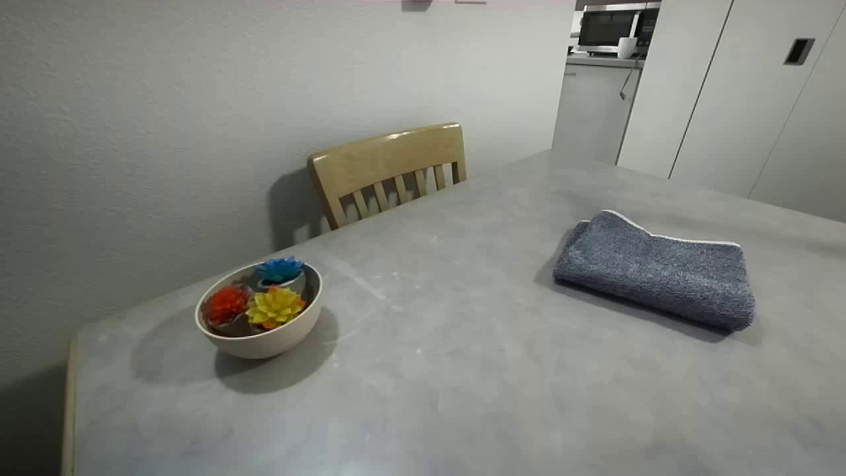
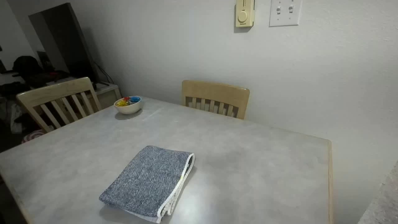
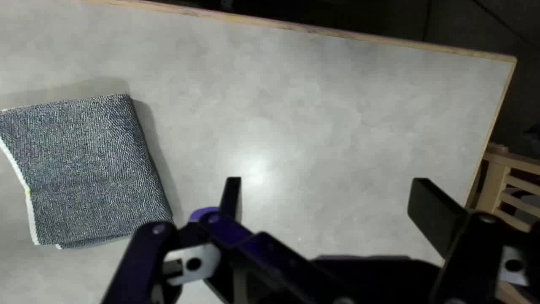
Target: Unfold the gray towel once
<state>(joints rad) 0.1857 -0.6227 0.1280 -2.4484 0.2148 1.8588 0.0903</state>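
hand spread wide, fingers well apart, holding nothing, surface showing through the gap; gray towel lies folded on the surface, left of the hand in the wrist view, one corner partly hidden behind the hand, white-edged side turned away from the hand, stacked layers along that edge in an exterior view; wooden chair past the surface's edge, right of the hand in the wrist view; bowl holding red, yellow and blue flower-like pieces stands on the surface in both exterior views, where relative to the hand can't be told
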